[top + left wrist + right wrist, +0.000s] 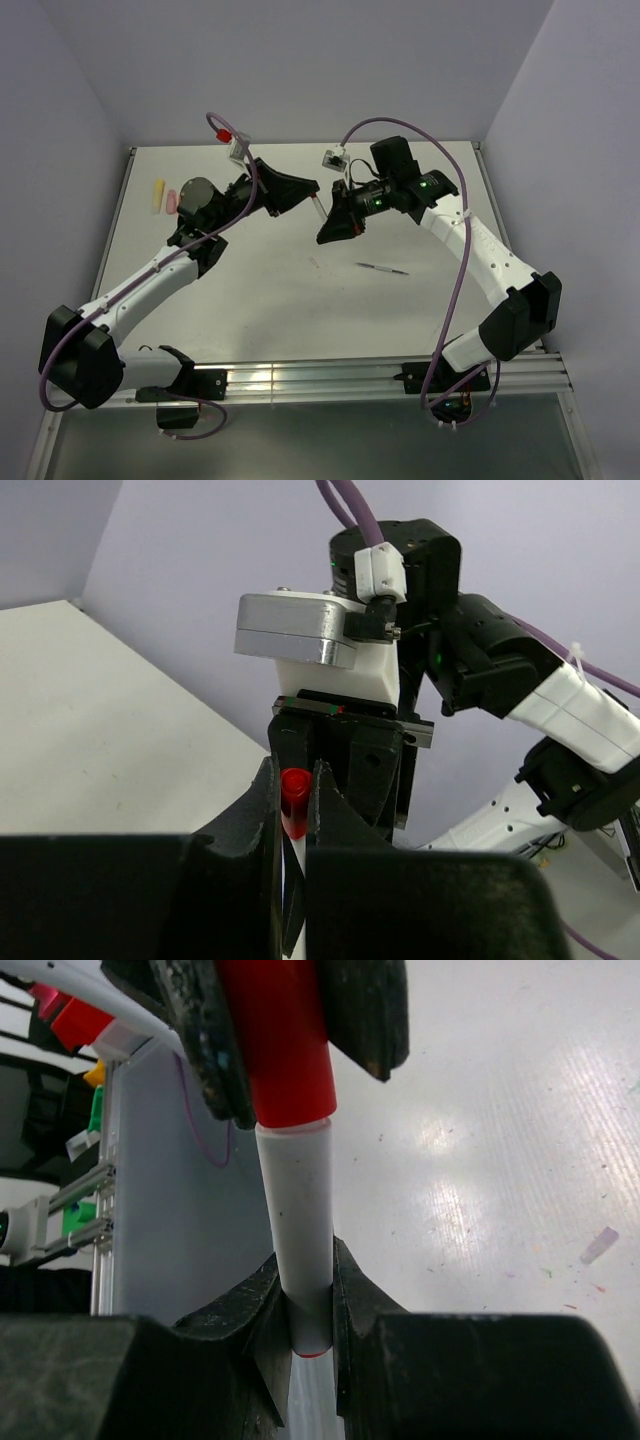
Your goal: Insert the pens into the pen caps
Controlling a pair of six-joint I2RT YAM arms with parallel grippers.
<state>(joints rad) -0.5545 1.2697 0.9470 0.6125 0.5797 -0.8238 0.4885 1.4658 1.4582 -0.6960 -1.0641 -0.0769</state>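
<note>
- The left gripper (295, 792) has its fingers (262, 810) pressed in on a red cap (295, 802), which sits right at their tips with its round end showing
- The right gripper (305, 1295) pinches a white pen (298, 1230) across its barrel, one black finger (262, 1305) touching each side
- In the right wrist view the white barrel rises out of that pinch and its upper end meets the mouth of the red cap, which is clamped between the other arm's pads above it
- How far the barrel reaches inside the cap cannot be told
- A thin edge of red shows at the pen's lower end, just under the right fingers
- From above, the two grippers meet tip to tip over the far middle of the table (260, 290), with pen and cap held in the air between them
- A yellow pen (157, 195) and a pink pen (171, 201) lie side by side near the table's far left edge, well apart from both grippers
- A thin grey pen (382, 268) lies flat on the table nearer the right arm, touched by nothing
</note>
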